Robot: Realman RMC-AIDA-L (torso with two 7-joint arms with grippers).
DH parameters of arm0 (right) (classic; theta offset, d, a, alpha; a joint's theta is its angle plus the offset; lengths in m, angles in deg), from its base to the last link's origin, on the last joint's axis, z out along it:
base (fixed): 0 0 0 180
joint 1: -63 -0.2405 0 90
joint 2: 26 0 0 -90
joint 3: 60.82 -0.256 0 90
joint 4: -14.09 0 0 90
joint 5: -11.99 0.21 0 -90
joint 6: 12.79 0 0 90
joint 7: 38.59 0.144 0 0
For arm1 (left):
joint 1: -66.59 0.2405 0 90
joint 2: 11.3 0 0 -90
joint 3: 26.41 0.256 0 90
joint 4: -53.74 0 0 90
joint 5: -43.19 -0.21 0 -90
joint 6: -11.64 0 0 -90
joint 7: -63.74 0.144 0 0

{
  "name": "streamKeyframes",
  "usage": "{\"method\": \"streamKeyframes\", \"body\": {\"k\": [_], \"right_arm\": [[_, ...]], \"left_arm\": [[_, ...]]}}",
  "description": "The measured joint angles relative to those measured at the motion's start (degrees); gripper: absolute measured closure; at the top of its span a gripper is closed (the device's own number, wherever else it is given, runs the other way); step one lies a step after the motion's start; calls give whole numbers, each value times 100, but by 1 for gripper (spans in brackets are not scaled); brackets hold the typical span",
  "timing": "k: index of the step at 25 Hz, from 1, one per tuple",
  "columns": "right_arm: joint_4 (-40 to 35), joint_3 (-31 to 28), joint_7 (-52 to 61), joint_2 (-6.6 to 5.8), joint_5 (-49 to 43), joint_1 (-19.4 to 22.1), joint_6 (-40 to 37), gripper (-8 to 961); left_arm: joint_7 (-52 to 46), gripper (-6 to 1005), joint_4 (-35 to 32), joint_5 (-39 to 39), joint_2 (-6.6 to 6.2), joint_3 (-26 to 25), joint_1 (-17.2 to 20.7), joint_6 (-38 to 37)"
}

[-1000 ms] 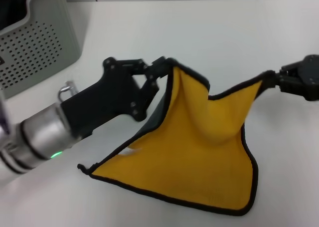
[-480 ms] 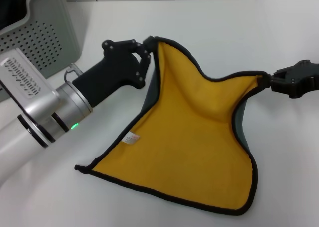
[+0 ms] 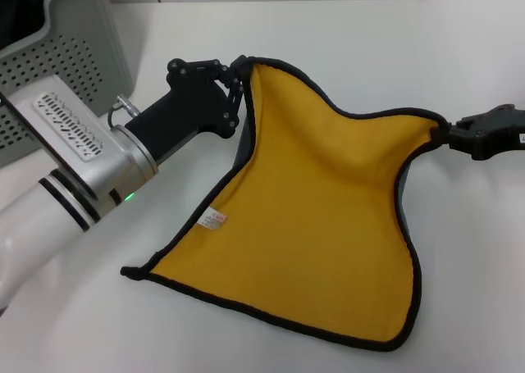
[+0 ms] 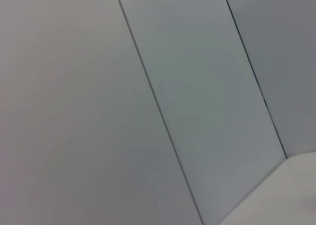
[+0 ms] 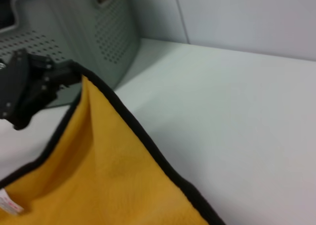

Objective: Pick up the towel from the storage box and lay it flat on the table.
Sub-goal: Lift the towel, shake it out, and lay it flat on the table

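In the head view we see the towel point(image 3: 308, 217) with its yellow side up, stretched between our two grippers over the white tabletop point(image 3: 344, 53). The left gripper point(image 3: 236, 76) has its jaws closed on one far corner of the towel, and the right gripper point(image 3: 456, 135) has its jaws closed on the other far corner. The two near corners lie on the tabletop, and the small white label point(image 3: 214, 220) is visible near the left edge. The storage box point(image 3: 70, 57) stands at the far left, apart from the towel. In the left wrist view we see grey wall panels point(image 4: 197, 86) and a white surface at the lower right. In the right wrist view the towel point(image 5: 113, 180) with black edging fills the lower part, the left gripper point(image 5: 69, 74) holds its far corner, and the storage box point(image 5: 98, 32) is behind it.
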State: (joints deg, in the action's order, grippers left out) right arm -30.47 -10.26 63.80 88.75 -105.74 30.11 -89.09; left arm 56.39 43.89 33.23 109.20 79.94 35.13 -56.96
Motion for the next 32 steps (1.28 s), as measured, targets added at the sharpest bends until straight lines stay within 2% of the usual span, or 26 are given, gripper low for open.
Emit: {"method": "streamKeyframes", "body": {"k": [5,17,22,27,32], "right_arm": [[24,29,21,26,-228,5,202,886],[124,219,3,77,-476,-130,1009,880],[156,265,5,113,-439,-192,1097,878],[167,638,20,127,-222,-225,1226,876],[182,764,23,125,-111,-227,1370,874]], "left_arm": [[210,931,-75,3,-15,-4,-16,153],[1615,923,-237,4,33,9,-70,647],[1969,919,-250,3,30,14,-215,1303],[2006,916,-216,3,27,-2,-421,1916],[2340,913,-208,3,24,-1,-626,2446]]}}
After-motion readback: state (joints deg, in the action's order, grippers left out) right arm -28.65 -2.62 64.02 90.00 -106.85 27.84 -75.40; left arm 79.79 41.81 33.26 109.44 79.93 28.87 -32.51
